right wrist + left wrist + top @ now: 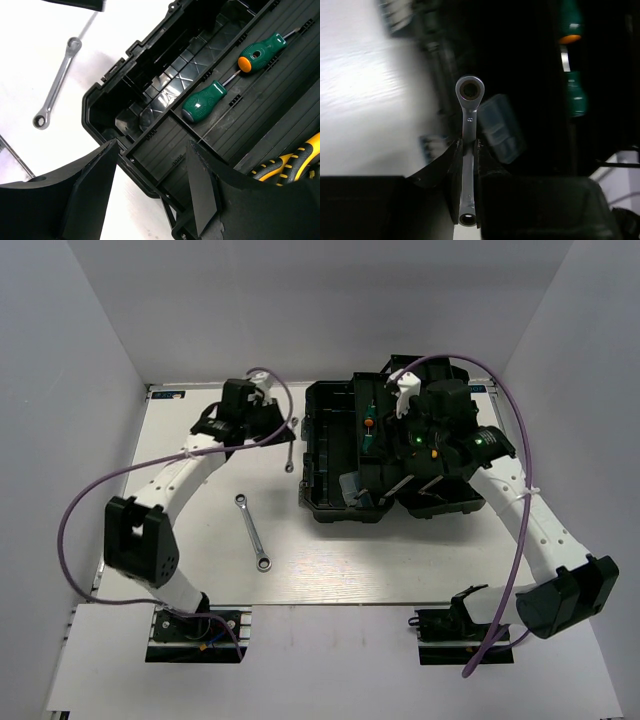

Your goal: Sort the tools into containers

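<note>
The white table (330,575) stands inside plain white walls (300,300). Nearest of the tools, the long wrench (253,531) lies flat on the bare surface, left of the toolbox (312,455) and apart from it. It is slim and silver, with a ring at each end. The black toolbox stands open in mid-table. The right gripper (151,145) hangs over it with its fingers partly open, holding nothing. Farther back, the left gripper (468,144) is clamped on the short wrench (470,107), just beside the box's left wall.

The left wrist view shows that grip closest. The fingers pinch the shank and the ring end juts forward. The right wrist view shows the tray closest. There a green-handled screwdriver (202,102) lies end to end with an orange-capped screwdriver (260,50) in one channel. Yellow pliers (295,160) lie in a neighbouring part, cut off by the frame edge.
</note>
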`<state>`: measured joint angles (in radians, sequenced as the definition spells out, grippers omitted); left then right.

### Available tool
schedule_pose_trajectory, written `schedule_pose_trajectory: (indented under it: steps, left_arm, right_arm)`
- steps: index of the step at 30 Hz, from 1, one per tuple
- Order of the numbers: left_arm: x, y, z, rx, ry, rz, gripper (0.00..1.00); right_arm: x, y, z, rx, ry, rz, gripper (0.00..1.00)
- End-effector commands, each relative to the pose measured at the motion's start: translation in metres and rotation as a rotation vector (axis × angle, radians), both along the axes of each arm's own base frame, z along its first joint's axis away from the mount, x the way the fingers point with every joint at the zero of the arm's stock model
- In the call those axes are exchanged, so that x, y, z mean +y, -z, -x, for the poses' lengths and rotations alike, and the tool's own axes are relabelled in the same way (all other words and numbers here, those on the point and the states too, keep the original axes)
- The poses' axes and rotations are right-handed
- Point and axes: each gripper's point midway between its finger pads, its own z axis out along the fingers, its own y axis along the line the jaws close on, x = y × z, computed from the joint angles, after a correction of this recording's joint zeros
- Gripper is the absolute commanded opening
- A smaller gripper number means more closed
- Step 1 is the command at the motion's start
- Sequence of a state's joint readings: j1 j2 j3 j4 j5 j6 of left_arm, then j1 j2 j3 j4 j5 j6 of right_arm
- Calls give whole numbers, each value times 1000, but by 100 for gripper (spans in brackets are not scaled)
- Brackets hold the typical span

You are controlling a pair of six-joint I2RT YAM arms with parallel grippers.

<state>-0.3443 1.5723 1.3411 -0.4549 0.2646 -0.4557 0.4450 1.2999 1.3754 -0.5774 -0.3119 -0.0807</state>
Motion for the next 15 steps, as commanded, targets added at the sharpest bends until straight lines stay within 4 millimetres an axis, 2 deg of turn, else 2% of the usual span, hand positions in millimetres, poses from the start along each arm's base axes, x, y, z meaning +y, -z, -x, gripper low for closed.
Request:
schedule_pose_trajectory:
  steps: [1, 2, 5, 6, 8, 9, 10, 12, 14, 15]
  left_arm:
    - [-56, -54, -6, -167, 238, 151, 0]
    - [-68, -45, -9, -155, 266, 157, 0]
    - [-91, -54, -21, -179, 311, 176, 0]
    - [-95, -38, -29, -140, 305, 174, 0]
    - [-110, -31, -30, -126, 326, 189, 0]
    - [-112, -31, -35, -135, 327, 191, 5]
    - [-118, -19, -36, -102, 328, 192, 14]
    - [-125, -16, -41, -99, 329, 187, 40]
    - [-126, -8, -46, -83, 313, 183, 55]
    - [-127, -15, -48, -97, 314, 188, 64]
  right_arm:
    - [-3, -1, -6, -17, 3, 24, 63]
    - [-3, 0, -7, -15, 5, 26, 63]
    - [-3, 0, -7, -15, 0, 36, 63]
    - [-3, -1, -9, -17, 4, 34, 63]
    - [-3, 0, -8, -17, 1, 45, 63]
    - [-3, -1, -8, -22, -3, 48, 63]
    - [-4, 1, -8, -15, 0, 53, 63]
    - [-5, 1, -8, -16, -4, 57, 63]
    - [-3, 0, -6, -17, -18, 54, 63]
    - [-3, 1, -6, -13, -21, 58, 63]
